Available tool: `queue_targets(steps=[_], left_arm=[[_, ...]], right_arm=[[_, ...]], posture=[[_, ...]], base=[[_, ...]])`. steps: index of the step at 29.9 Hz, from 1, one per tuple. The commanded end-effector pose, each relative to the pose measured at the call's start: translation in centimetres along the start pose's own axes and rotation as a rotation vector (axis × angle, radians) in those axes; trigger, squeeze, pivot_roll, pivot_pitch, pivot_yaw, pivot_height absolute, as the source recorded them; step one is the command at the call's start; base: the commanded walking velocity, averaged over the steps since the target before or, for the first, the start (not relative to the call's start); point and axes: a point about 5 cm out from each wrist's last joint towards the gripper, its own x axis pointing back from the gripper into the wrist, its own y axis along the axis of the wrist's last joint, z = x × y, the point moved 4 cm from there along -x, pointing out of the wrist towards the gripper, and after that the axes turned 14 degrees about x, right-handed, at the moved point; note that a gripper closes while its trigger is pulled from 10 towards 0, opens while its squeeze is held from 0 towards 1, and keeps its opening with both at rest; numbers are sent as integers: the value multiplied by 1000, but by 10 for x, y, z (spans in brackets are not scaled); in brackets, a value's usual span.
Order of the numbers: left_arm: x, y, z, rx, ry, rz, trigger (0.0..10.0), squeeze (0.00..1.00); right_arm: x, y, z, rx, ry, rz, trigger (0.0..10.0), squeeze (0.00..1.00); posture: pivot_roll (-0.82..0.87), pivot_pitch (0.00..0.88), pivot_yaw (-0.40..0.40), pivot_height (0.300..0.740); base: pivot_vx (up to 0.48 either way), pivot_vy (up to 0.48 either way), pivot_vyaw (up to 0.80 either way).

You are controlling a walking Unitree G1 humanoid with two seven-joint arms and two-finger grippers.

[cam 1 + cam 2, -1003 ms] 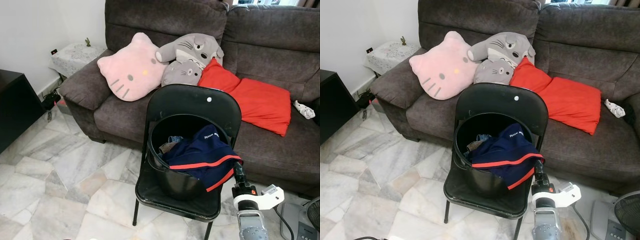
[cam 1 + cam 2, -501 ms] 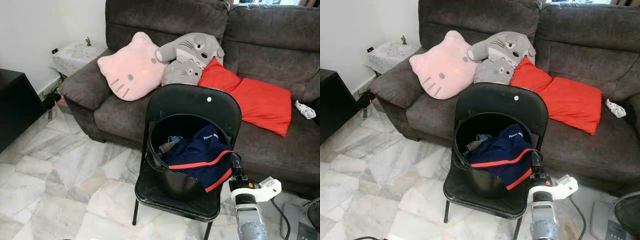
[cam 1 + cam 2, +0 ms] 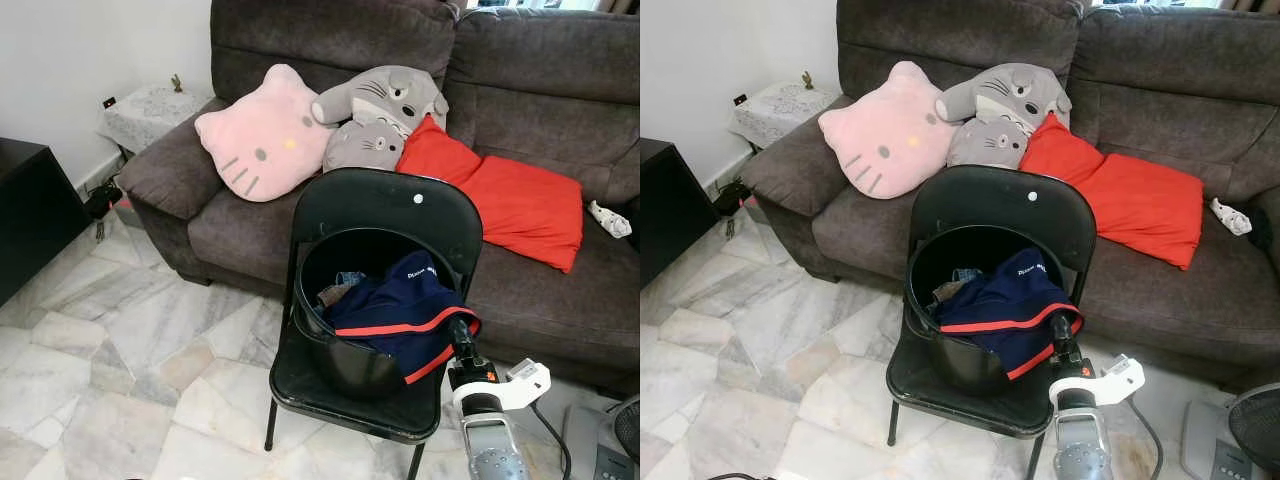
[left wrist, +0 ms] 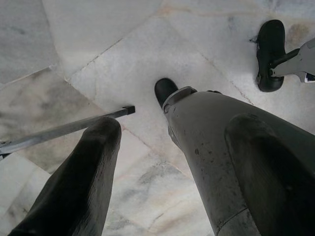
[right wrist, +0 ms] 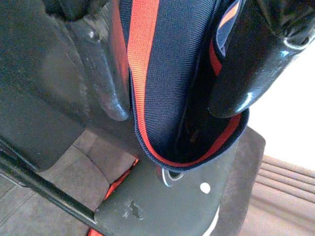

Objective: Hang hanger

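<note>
- My right gripper [image 5: 167, 93] is straddling the hem of the navy shirt [image 3: 400, 315], one finger [image 5: 106, 78] on each side of the red-striped edge; the jaws are parted around the cloth, not yet pinching it
- The shirt is hanging over the near right rim of the black bucket [image 3: 335, 350], straight ahead of these fingers, its striped hem running across them
- The bucket is sitting on the black chair [image 3: 385, 215], in front of the sofa [image 3: 540, 90]
- My left gripper [image 4: 167, 162] is hanging idle, its fingers spread, pointing at the marble floor [image 4: 98, 49], so my right arm is the nearer one
- I am not making out any hanger
</note>
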Motion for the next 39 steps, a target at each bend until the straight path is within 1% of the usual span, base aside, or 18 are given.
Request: queue_targets(steps=[1,4,14,21,24,26,29,34,39], left_arm=[[1,-11,4,-6,11,42,10000,0],[1,-11,4,-5,12,41,10000,0],[1,-11,4,-5,13,41,10000,0],[1,-11,4,-6,13,41,10000,0],[1,-11,4,-6,13,40,10000,0],[1,-11,4,-6,14,40,10000,0],[1,-11,4,-7,14,40,10000,0],[1,-11,4,-8,15,40,10000,0],[1,-11,5,-9,18,38,10000,0]], right_arm=[[1,-3,3,3,17,14,10000,0],[-1,-4,9,6,42,17,10000,0],[-1,-2,14,2,63,7,10000,0],[0,-3,23,-5,94,0,10000,0],[0,-5,24,1,88,7,10000,0],[0,-7,21,16,62,22,10000,0],[-4,-9,20,87,32,62,10000,0],[-9,-3,23,83,36,53,10000,0],[-18,4,29,92,55,46,10000,0]], posture=[[-97,105,21,740],[-96,105,20,740],[-98,109,19,740],[-100,109,19,740],[-100,108,19,740],[-99,108,19,740],[-100,108,19,740],[-99,109,19,740],[-97,111,23,740]], base=[[0,0,0],[0,0,0],[0,0,0],[0,0,0],[0,0,0],[0,0,0],[0,0,0],[0,0,0],[0,0,0]])
